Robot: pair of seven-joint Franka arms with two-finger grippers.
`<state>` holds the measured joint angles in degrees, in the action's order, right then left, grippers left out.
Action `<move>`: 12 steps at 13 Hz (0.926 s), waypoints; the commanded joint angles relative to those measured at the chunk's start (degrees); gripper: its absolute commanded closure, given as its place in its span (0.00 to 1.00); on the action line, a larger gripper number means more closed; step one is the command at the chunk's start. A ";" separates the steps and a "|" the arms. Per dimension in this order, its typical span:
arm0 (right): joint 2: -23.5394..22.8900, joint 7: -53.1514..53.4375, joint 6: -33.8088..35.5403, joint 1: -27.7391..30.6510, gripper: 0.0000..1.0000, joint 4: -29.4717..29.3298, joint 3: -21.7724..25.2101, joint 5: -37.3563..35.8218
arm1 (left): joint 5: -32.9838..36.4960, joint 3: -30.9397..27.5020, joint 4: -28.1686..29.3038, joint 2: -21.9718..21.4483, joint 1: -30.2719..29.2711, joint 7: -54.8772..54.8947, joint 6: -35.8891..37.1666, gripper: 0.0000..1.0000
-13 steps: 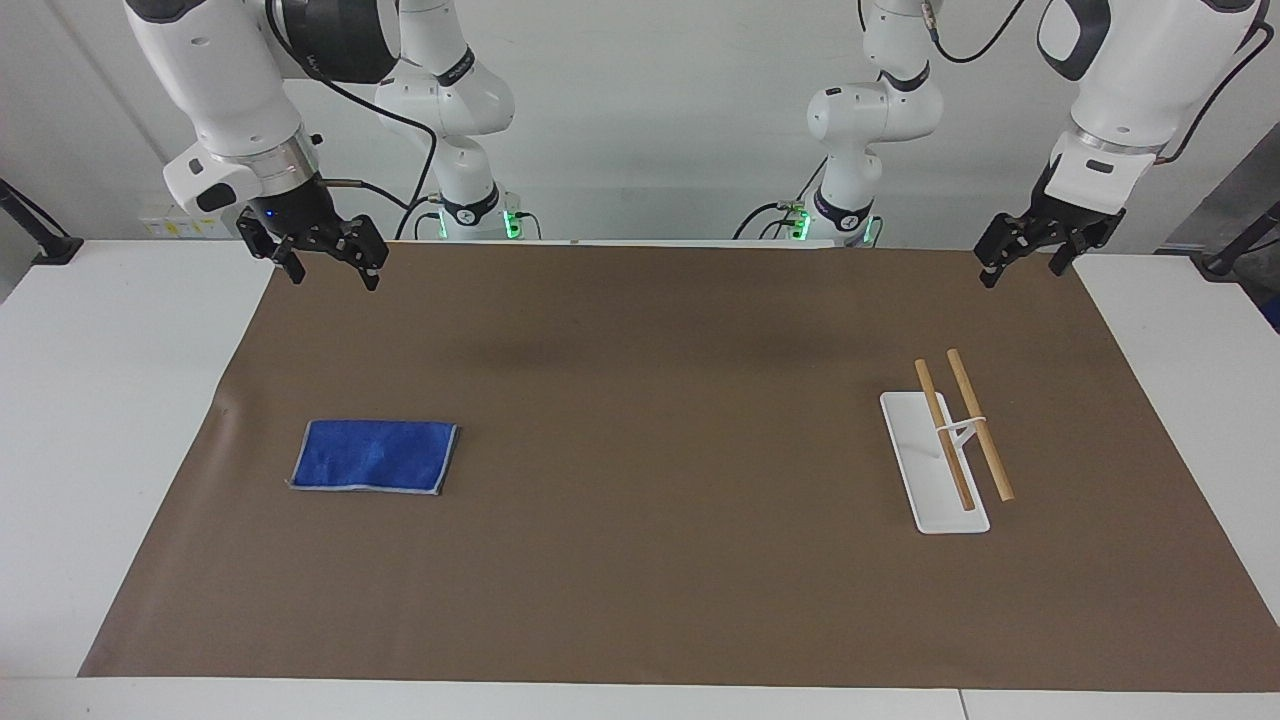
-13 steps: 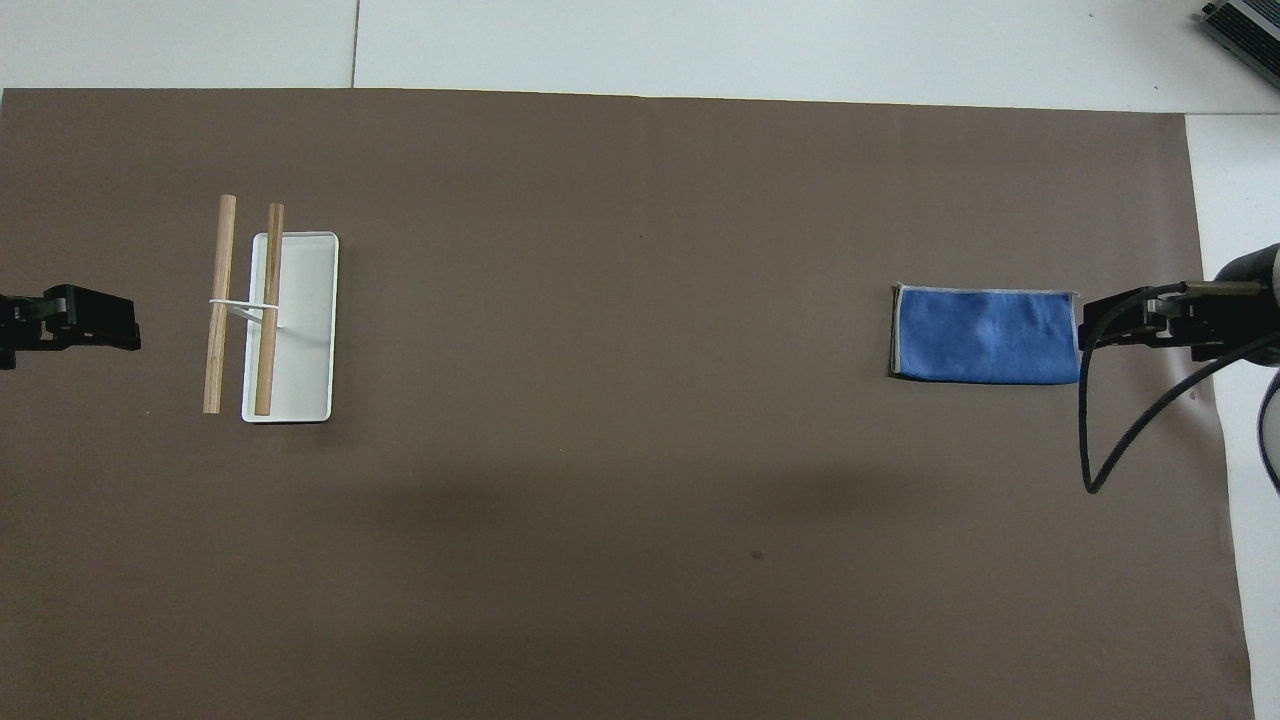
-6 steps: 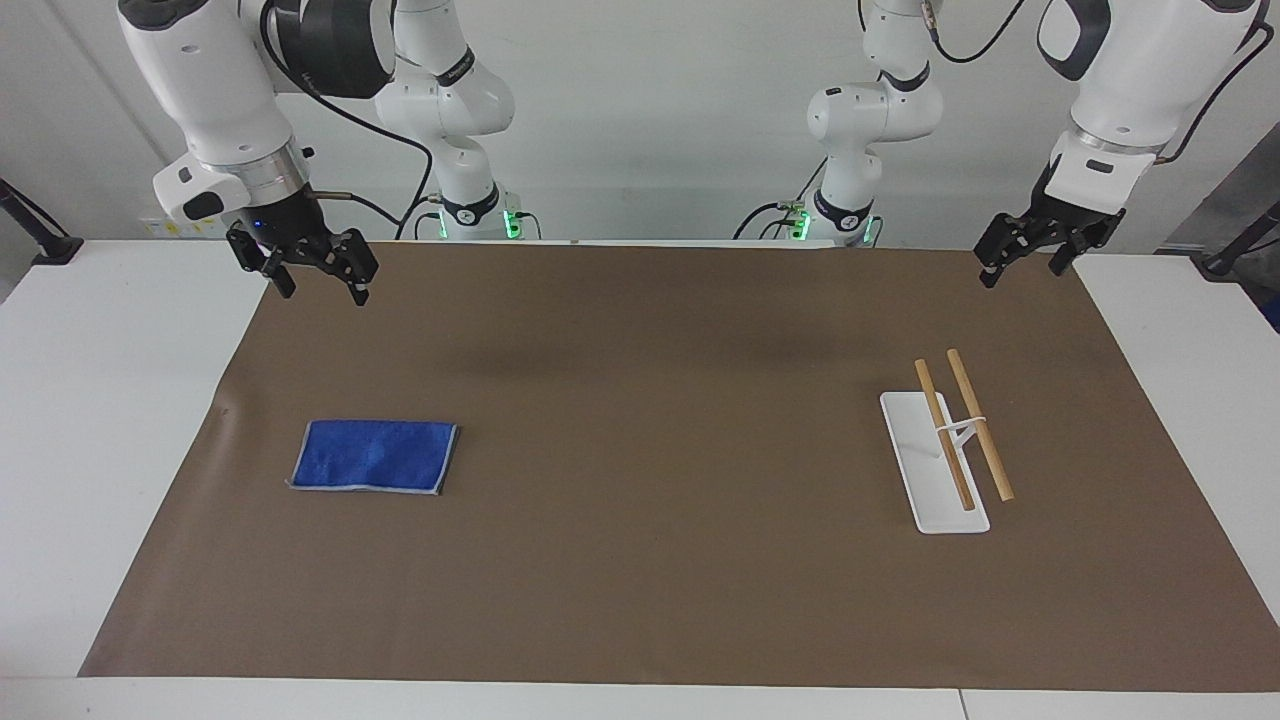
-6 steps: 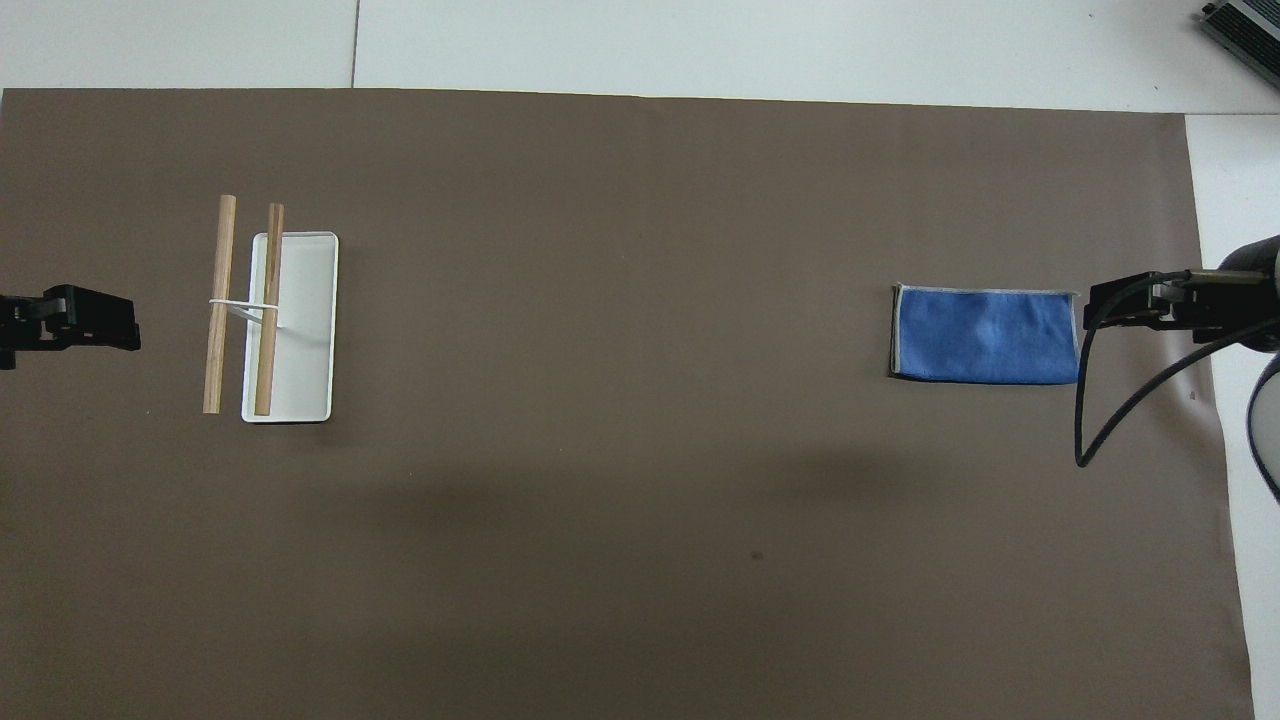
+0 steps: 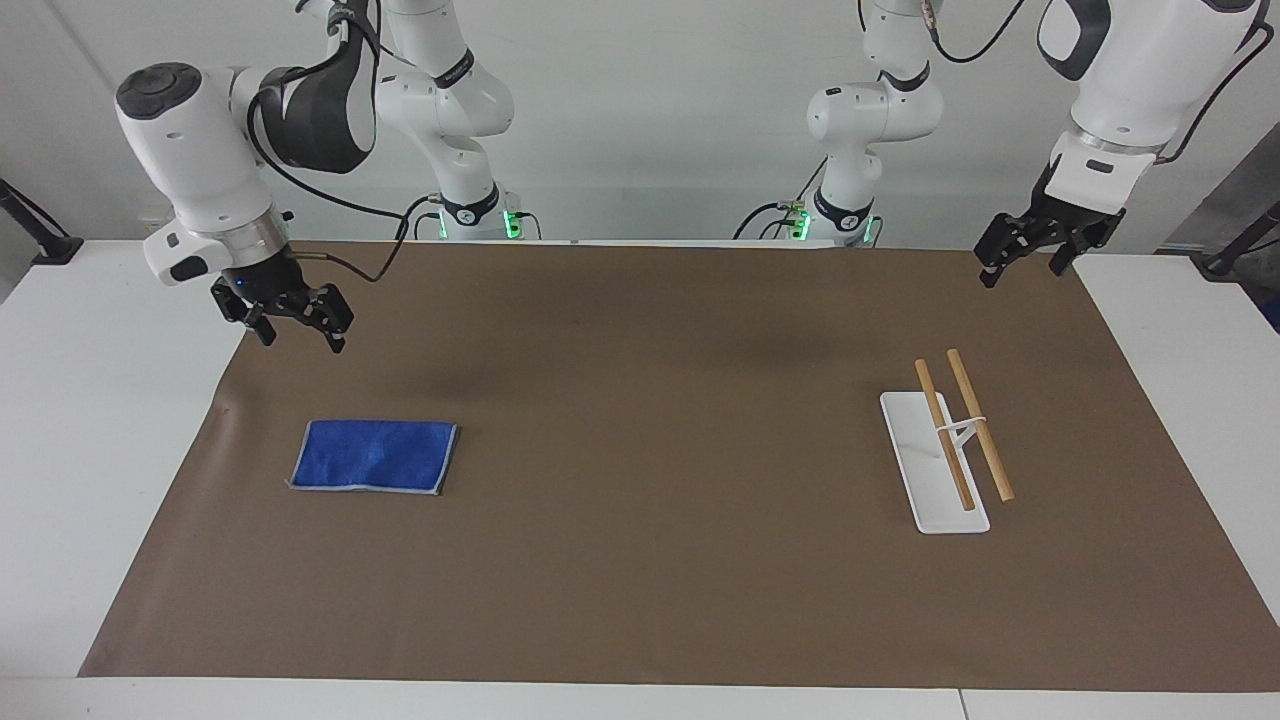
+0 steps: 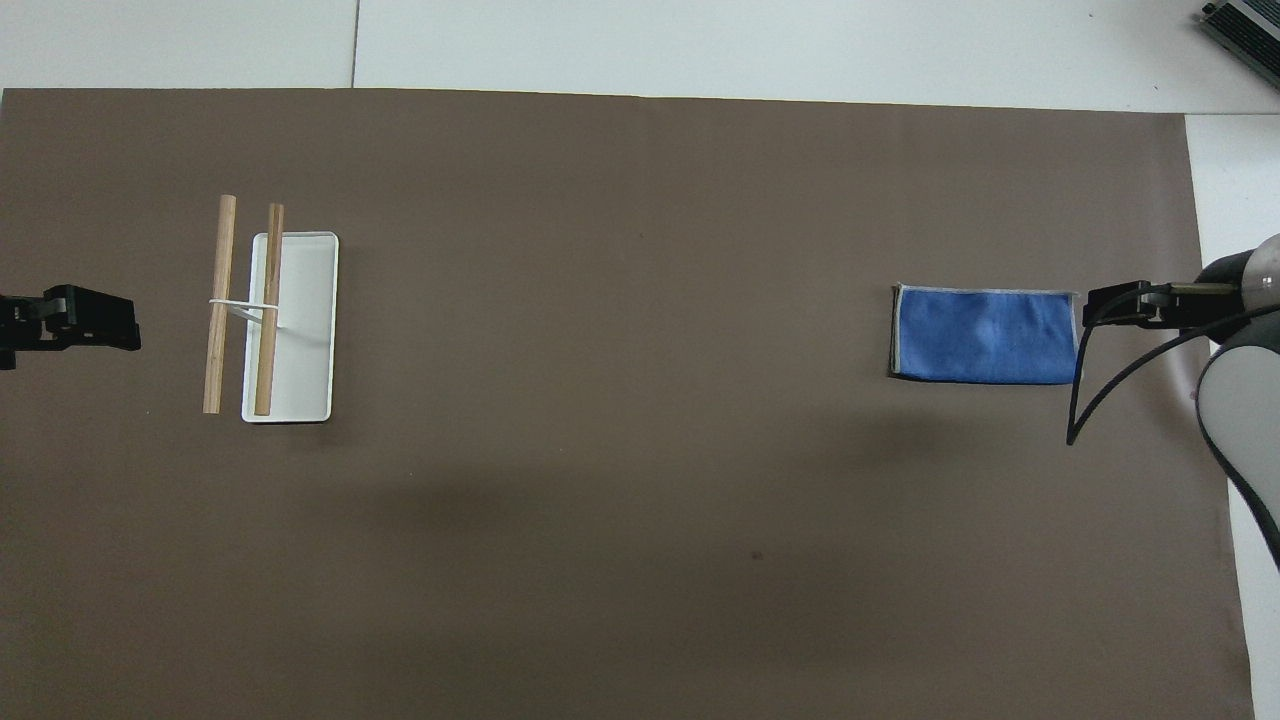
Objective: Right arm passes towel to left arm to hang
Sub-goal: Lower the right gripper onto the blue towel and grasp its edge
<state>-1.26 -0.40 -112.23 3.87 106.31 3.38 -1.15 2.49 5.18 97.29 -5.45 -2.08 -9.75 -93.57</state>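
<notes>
The blue towel [image 5: 372, 456] [image 6: 985, 335] lies flat on the brown mat toward the right arm's end of the table. My right gripper [image 5: 303, 341] [image 6: 1118, 305], with a looping black cable, hangs open and empty over the mat just off the towel's short edge, not touching it. My left gripper [image 5: 1021, 273] [image 6: 98, 327] waits open and empty, raised over the mat's edge at the left arm's end of the table.
A rack [image 5: 948, 440] [image 6: 268, 312] with a white base and two wooden bars stands on the mat toward the left arm's end. The brown mat [image 5: 640, 580] covers most of the white table [image 5: 100, 420].
The right arm has swung down and outward, bringing its gripper lower and closer to the towel. The left arm and the towel have not moved.
</notes>
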 commanded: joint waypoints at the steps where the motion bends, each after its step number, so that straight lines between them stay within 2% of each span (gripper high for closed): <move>1: -3.82 -3.62 -4.12 2.10 0.00 0.65 -0.39 0.18 | -0.83 0.27 1.85 -1.67 -0.65 0.43 -0.47 0.00; 7: -10.86 -5.66 -21.42 3.60 0.00 6.36 -0.39 0.18 | -0.83 0.19 1.85 -1.67 -0.65 0.43 -0.47 0.00; 12: -16.75 -5.57 -28.65 4.04 0.00 6.98 -0.39 0.09 | -0.83 0.27 1.85 -1.67 -0.65 0.43 -0.47 0.00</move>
<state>-16.46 -4.69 -138.44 6.96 112.76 3.42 -1.15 2.49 5.18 97.29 -5.45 -2.08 -9.75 -93.57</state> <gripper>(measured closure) 0.000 0.000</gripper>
